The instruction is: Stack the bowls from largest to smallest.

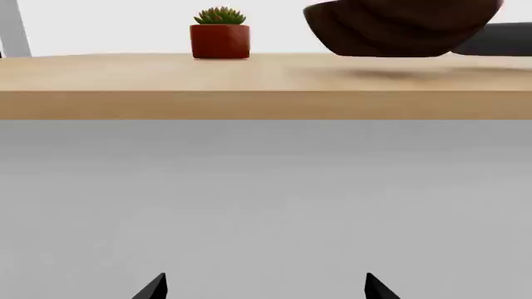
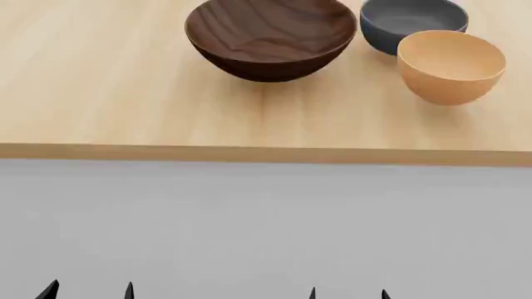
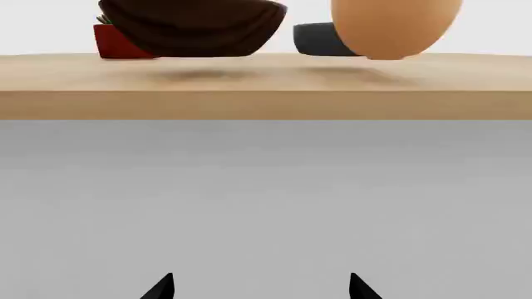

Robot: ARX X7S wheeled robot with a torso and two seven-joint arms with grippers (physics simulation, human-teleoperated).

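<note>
Three bowls stand apart on the light wooden table [image 2: 99, 93]. The large dark walnut bowl [image 2: 271, 37] is at the middle; it also shows in the left wrist view [image 1: 399, 28] and the right wrist view [image 3: 193, 28]. The dark grey bowl [image 2: 409, 22] is behind and right of it, partly hidden in the right wrist view [image 3: 316, 40]. The orange-tan bowl [image 2: 451, 65] is nearest the front right, and shows in the right wrist view [image 3: 395, 28]. My left gripper [image 2: 87, 291] and right gripper [image 2: 347, 294] are open, empty, low in front of the table edge.
A red pot with a green succulent [image 1: 219, 34] stands at the far left of the table, partly hidden behind the walnut bowl in the right wrist view [image 3: 112, 42]. The table's front edge [image 2: 266, 154] lies between the grippers and the bowls. Grey floor lies below.
</note>
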